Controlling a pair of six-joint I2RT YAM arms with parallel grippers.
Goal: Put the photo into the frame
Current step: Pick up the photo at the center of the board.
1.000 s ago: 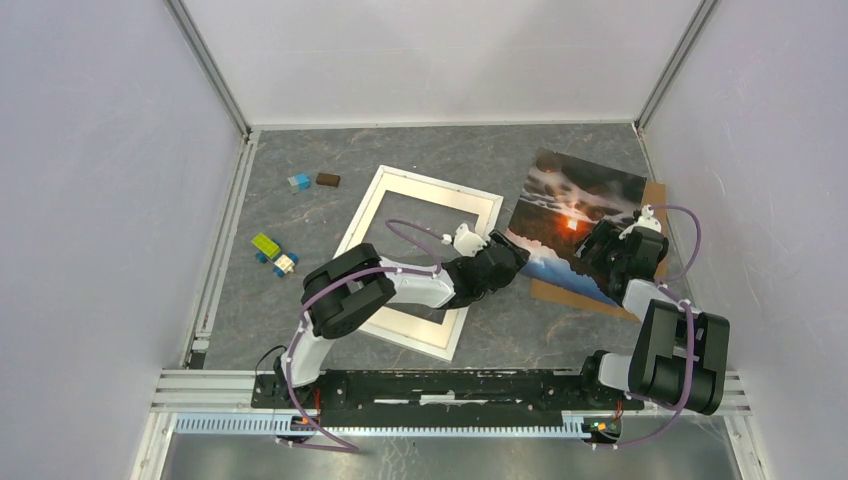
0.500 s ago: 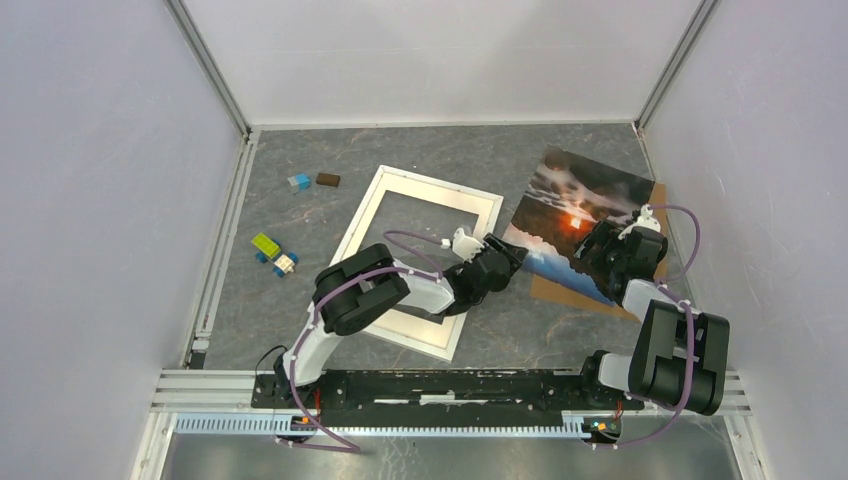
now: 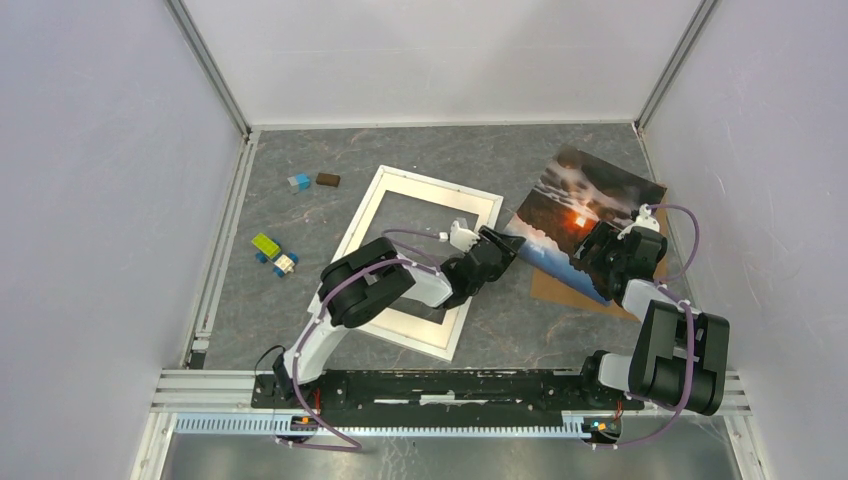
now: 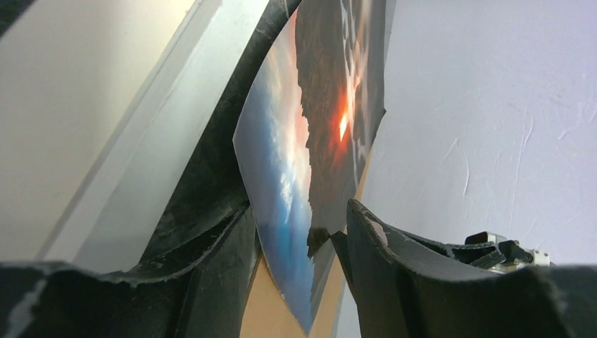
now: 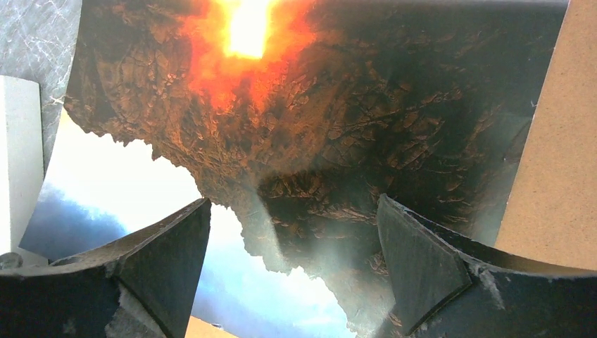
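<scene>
A large thin-edged white rectangular picture frame (image 3: 440,192) lies flat on the grey marbled counter (image 3: 290,310). Its opening shows only counter, so the main step is not yet done. The photo (image 3: 575,200), a rectangular print of dark clouds with an orange-red glow over blue-grey water, sits picture-side up just to the right of the frame. Most of it rests over a plain brown backing board (image 3: 553,290), which shows past the photo's near edge and past the edge farthest from the frame.

The left arm (image 3: 420,285) reaches across the frame's near-right part to the photo's corner closest to the frame. Seen from its wrist, the jaws stand apart with that corner of the photo (image 4: 296,176) between them. I see no pinch on the paper, and I cannot tell whether either finger touches it. The choice of corner makes sense to me. It seems to curl up off the counter, which gives a thin sheet an edge to be taken by. It is also the part nearest to where the sheet must go.

The right arm (image 3: 680,345) comes in from the side away from the frame. Its jaws are wide apart over the dark part of the photo (image 5: 317,141) and clamped on nothing. My guess is that it is there to steady the sheet, so the sheet does not skate off the backing board (image 5: 563,141) while the other corner is taken.

A few small coloured blocks (image 3: 265,244) lie well to the left of the frame, out of the way.
</scene>
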